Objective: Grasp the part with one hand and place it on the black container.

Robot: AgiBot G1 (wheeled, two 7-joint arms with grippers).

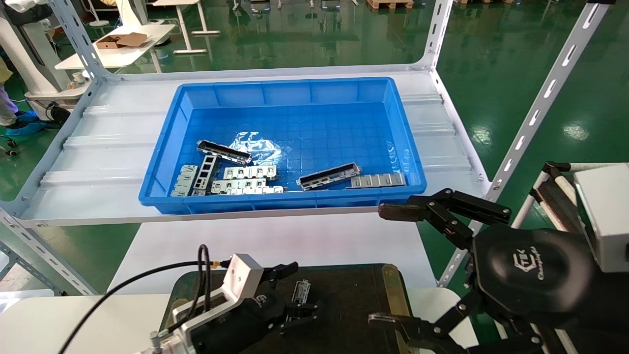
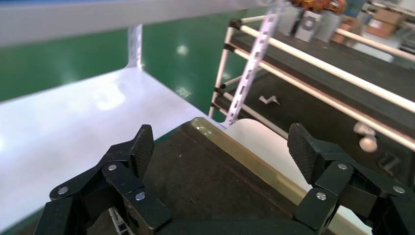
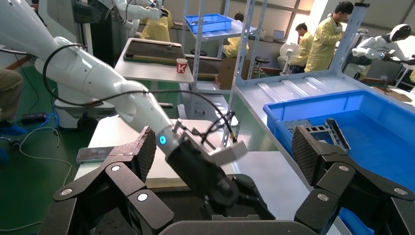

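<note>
The black container [image 1: 354,300] lies at the near edge of the white table, with an olive-brass rim [image 2: 244,155]. A small silver part [image 1: 300,293] lies on it, between the spread fingers of my left gripper [image 1: 304,287], which is open well above the tray and holds nothing. In the left wrist view the left gripper [image 2: 222,149] is open over the dark surface. My right gripper [image 1: 388,265] is open wide and empty, off the tray's right end. Several more silver-grey channels [image 1: 328,176] [image 1: 223,151] lie in the blue bin [image 1: 290,93].
The blue bin stands on a white shelf [image 1: 98,162] behind the table, with several flat silver plates [image 1: 245,173] in it. A slotted white upright [image 1: 540,103] rises at the right. The right wrist view shows my left arm [image 3: 122,93] and people at other benches.
</note>
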